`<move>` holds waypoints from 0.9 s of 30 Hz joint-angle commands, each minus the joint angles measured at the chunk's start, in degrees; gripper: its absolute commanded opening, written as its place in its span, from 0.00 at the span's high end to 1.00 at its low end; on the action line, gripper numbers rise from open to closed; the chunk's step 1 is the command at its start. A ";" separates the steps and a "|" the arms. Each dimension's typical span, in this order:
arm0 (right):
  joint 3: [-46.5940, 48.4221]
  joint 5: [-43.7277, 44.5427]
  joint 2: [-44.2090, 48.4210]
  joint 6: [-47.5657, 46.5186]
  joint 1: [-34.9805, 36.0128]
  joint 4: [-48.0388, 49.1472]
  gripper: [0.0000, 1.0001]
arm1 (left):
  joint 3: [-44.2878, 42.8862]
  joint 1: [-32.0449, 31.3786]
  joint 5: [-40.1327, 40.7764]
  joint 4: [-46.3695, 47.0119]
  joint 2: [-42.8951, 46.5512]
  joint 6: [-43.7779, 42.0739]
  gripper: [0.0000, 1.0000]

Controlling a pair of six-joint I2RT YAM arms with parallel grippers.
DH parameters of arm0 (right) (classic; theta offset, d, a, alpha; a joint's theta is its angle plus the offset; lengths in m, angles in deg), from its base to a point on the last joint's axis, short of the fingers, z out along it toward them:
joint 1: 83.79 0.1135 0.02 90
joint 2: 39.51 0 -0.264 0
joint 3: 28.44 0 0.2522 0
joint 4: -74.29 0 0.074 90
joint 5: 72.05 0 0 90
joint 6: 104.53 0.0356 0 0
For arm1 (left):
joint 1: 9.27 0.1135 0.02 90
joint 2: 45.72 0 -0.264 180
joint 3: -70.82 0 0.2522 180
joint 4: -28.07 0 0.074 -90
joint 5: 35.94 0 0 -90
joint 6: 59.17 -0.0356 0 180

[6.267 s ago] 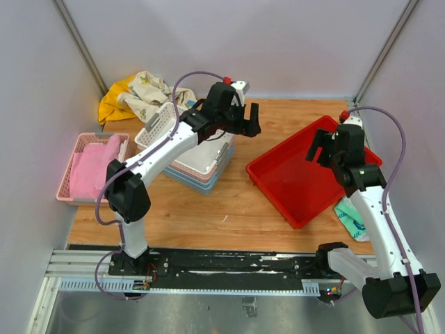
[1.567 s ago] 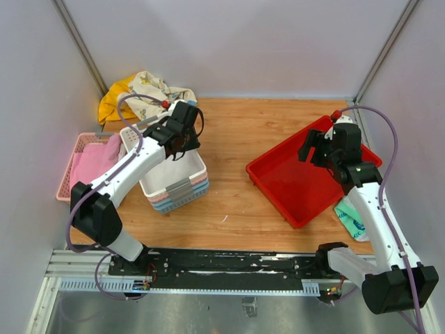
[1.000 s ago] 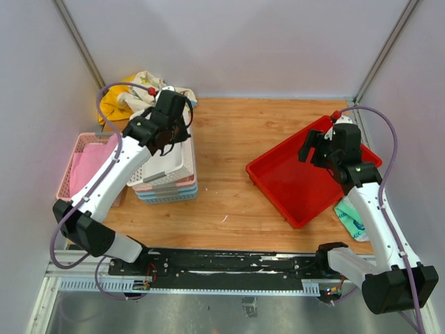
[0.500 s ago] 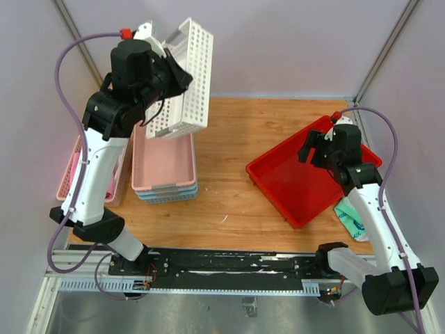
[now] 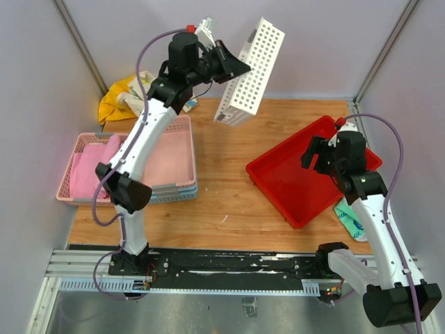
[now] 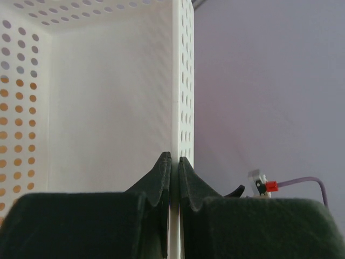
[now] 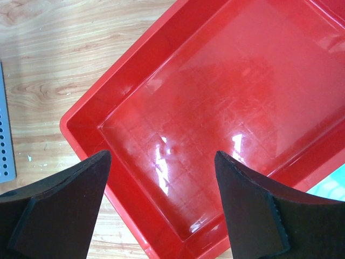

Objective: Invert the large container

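Note:
A bright red rectangular bin rests open side up on the right of the wooden table. In the right wrist view the red bin fills the frame from above. My right gripper [image 5: 318,152] hovers over its far part, open, with nothing between its fingers [image 7: 161,156]. My left gripper [image 5: 233,69] is raised high at the back centre, shut on the rim wall of the large container, a white perforated basket [image 5: 252,69], which hangs tilted on edge. In the left wrist view the basket [image 6: 108,108] has its wall pinched between the gripper's [image 6: 174,157] two pads.
A pink basket stacked on a blue one [image 5: 170,160] stands left of centre. A second pink basket with a pink cloth [image 5: 87,170] sits at the far left. Yellow and patterned cloths [image 5: 125,97] lie in the back left corner. A teal cloth [image 5: 351,217] lies beside the red bin.
The left arm has lifted the white basket off the stack and swung it up and rightward to the back centre. The right arm has shifted only slightly.

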 commanded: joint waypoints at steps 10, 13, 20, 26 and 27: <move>-0.92 1.08 1.72 -0.78 0.57 -2.99 0.20 | 16.17 6.78 -23.23 41.84 -11.90 29.82 1.00; -0.53 0.37 0.76 -0.51 0.52 -2.68 0.20 | 20.37 7.69 -23.66 43.79 -13.28 31.42 1.00; -0.13 -0.36 -0.74 -0.26 0.55 -2.09 0.20 | 27.91 9.29 -26.49 50.93 -16.79 36.67 1.00; -0.02 -0.45 -0.63 -0.02 0.58 -1.98 0.20 | 32.68 11.92 -26.35 49.18 -17.97 35.66 1.00; -0.03 -0.45 -0.52 -0.03 0.60 -1.98 0.20 | 32.85 12.47 -26.92 48.08 -18.63 35.31 1.00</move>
